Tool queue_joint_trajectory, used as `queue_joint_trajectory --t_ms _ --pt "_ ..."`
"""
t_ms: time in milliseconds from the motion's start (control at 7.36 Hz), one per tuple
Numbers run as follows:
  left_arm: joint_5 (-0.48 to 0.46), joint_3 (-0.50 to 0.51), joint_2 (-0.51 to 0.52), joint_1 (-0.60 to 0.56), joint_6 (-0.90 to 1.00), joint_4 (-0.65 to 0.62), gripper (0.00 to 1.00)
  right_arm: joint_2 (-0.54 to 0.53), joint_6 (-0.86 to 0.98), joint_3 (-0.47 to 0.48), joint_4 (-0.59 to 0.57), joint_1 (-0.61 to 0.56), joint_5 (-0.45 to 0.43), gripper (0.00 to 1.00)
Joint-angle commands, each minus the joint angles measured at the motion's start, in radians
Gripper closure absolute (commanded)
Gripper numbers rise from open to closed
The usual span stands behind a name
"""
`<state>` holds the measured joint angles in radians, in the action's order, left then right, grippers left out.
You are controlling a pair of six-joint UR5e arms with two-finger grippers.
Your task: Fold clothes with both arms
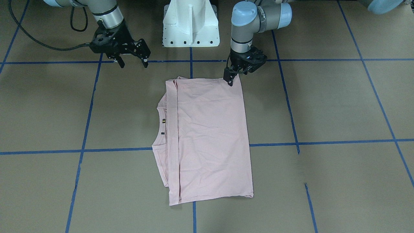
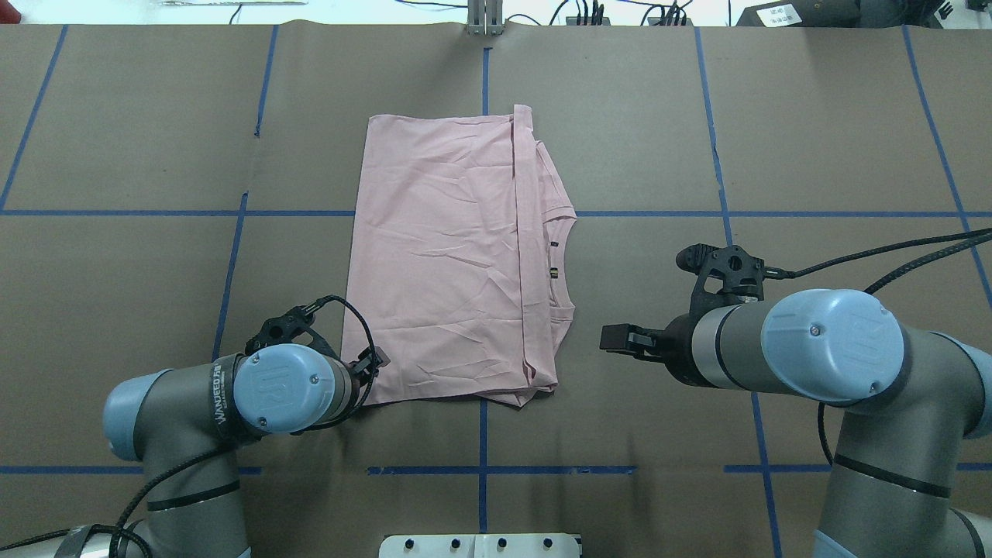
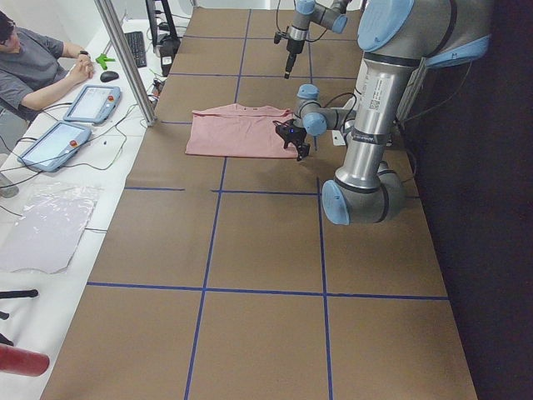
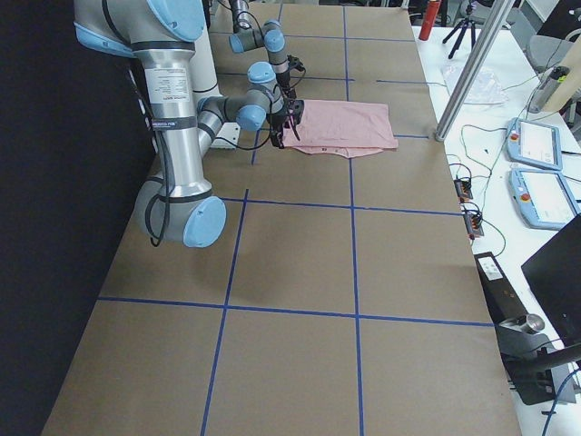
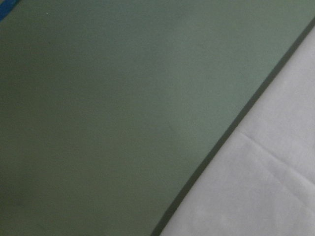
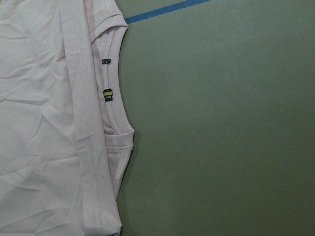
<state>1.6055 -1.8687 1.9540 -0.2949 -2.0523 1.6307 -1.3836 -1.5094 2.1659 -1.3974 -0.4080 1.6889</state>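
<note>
Pink shirt: A light pink cotton T-shirt [image 1: 210, 129] lies folded and flat on the worktop, between the two pincers. Its plain side faces up and has small creases.
Worktop: The flat worktop is covered in brown paper [image 1: 323, 103]. Blue tape lines [image 1: 323, 60] mark it into big squares.
Left pincer: The black two-finger left pincer [image 1: 230, 81] points down at the shirt corner nearest the robot. The tips of its fingers touch the cloth there. I cannot tell if any cloth is pinched between them.
Right pincer: The black two-finger right pincer [image 1: 133, 63] has its fingers spread wide apart and carries nothing. It is near the shirt, off the collar side, and does not touch it.
Collar: The ribbed round collar [image 6: 115, 98] is on the shirt's edge that faces the right pincer. A long folded flap of cloth stops just beside it. Two small dark tags [image 6: 107, 95] sit inside it.
Left wrist view: It is blurry. It shows only brown worktop and one pale edge of the shirt.
White stand: A white metal stand [image 1: 190, 26] is at the robot's edge of the worktop, between the two pincers and a little behind them.
Person: A person in a grey top [image 3: 33, 62] sits past the far edge of the worktop, well apart from both pincers, with hands near a blue-edged tablet [image 3: 93, 102].
</note>
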Motion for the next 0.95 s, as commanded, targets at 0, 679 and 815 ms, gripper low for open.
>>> queue_joint_trajectory --t_ms 0,679,815 --pt "-0.001 -0.001 0.000 0.005 0.000 0.000 0.10 0.000 0.000 0.000 0.000 -0.003 0.000 0.00" --pt "0.001 -0.009 0.006 0.005 0.000 -0.002 0.48 0.000 0.000 0.000 0.000 -0.008 0.000 0.00" --pt "-0.001 -0.010 0.006 0.005 0.000 -0.002 0.51 0.000 0.000 0.000 0.000 -0.008 0.000 0.00"
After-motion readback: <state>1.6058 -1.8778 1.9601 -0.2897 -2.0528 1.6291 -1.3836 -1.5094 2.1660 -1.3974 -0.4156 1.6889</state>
